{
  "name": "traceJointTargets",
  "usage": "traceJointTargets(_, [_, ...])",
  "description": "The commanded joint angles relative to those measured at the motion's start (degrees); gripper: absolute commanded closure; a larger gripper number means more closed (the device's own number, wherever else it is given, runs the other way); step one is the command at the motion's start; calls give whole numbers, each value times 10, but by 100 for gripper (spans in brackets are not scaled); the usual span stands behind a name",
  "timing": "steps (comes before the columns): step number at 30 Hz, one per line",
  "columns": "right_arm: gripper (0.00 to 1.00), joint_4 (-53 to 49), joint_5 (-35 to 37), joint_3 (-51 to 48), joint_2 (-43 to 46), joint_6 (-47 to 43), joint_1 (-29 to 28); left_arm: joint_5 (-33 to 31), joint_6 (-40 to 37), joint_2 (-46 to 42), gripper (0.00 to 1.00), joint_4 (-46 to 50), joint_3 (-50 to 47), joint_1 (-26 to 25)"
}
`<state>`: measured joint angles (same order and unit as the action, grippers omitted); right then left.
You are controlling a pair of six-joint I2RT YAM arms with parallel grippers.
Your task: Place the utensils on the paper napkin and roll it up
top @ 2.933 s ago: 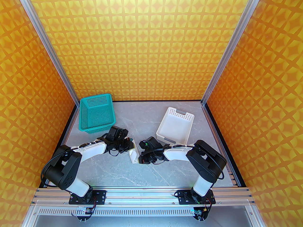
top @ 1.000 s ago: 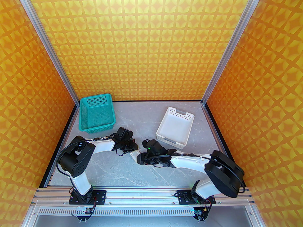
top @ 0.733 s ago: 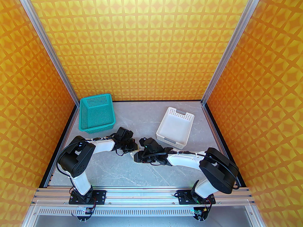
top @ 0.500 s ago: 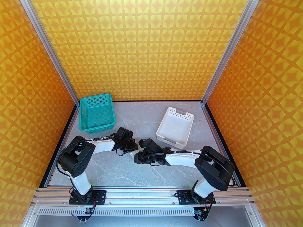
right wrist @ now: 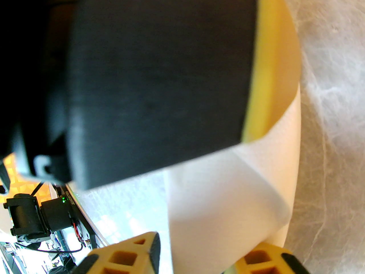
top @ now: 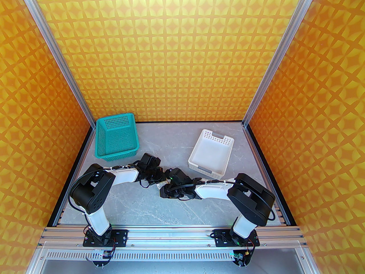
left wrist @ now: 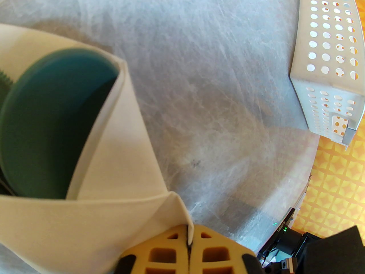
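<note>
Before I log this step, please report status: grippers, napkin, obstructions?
Left gripper shut on napkin edge. Right gripper open, straddling napkin. Teal spoon wrapped inside. White tray apart, nothing blocking.

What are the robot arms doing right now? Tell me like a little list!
left gripper: jaws shut on an edge of the paper napkin
right gripper: jaws open, one on each side of the napkin
paper napkin: curled into a loose roll
teal utensil: inside the curl
teal basket: far left on the table
white tray: far right
</note>
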<state>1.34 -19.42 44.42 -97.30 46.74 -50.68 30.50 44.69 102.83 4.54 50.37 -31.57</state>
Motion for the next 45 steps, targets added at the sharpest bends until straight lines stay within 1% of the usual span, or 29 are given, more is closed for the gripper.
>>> traceJointTargets(1, [67,9,4,0,-17,9,-5,-20,-13,17,100,21,6,-3])
traceJointTargets(8, [80,17,-5,-22,-15,16,-7,-23,-12,19,100,20,4,-4])
traceJointTargets(11, [84,19,-4,-34,-11,19,-8,-28,-10,20,100,20,5,-4])
traceJointTargets(23, [95,19,-12,-69,-5,30,-13,-37,-8,31,100,22,15,-3])
traceJointTargets(26, [94,19,-15,-76,-3,31,-14,-37,-9,32,100,22,14,-3])
traceJointTargets(28, [92,20,-19,-80,7,33,-13,-37,-8,32,100,22,12,-3])
traceJointTargets(31, [85,-1,-27,-80,35,26,-13,-38,-7,31,100,21,8,-3])
traceJointTargets(34, [71,-53,-23,-75,83,7,-10,-38,-7,31,100,21,8,-4])
traceJointTargets(35, [69,-68,-19,-73,97,1,-7,-38,-7,29,100,21,8,-4])
traceJointTargets(38, [59,-120,-8,-67,149,-25,19,-38,-8,29,100,22,8,-6])
traceJointTargets(40, [52,-139,-6,-62,173,-42,47,-38,-8,30,100,22,10,-8])
traceJointTargets(42, [46,-139,-4,-55,177,-55,71,-38,-7,30,100,22,11,-9])
traceJointTargets(45, [39,-105,2,-43,156,-56,84,-38,-7,31,100,23,13,-11])
